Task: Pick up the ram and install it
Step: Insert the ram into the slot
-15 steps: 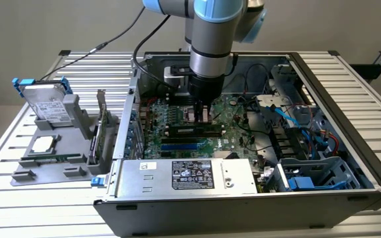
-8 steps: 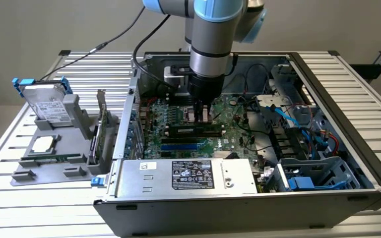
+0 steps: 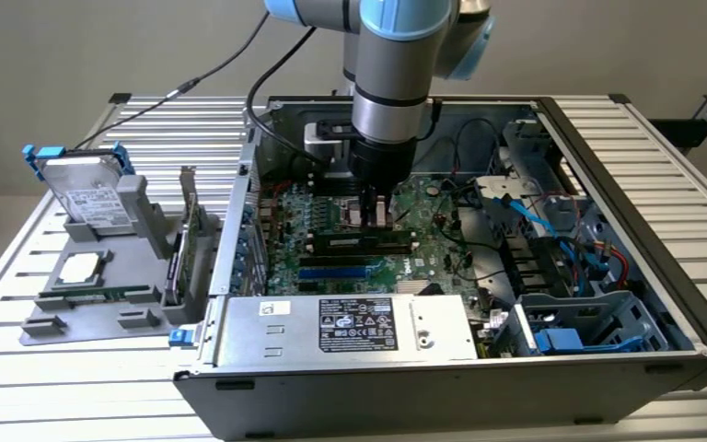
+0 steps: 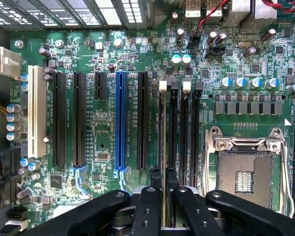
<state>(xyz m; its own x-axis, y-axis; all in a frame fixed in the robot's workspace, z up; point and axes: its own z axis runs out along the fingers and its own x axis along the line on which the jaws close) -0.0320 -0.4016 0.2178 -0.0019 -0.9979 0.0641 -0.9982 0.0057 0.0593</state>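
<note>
end effector [image 4: 162, 178] pinched narrow on the ram [image 4: 162, 142], which shows edge-on between its tips; the ram's long axis runs in line with the black memory slots [image 4: 183, 132] just beneath, mid-frame in the exterior view

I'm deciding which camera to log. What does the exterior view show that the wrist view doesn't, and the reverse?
Exterior view: the arm, the power supply in the case, and a grey fixture beside the case carrying a hard drive. Wrist view: the empty processor socket, and a thin strip edge-on in the pincer, apparently the ram. Both: the motherboard and its memory slots, with the pincer over them.
</note>
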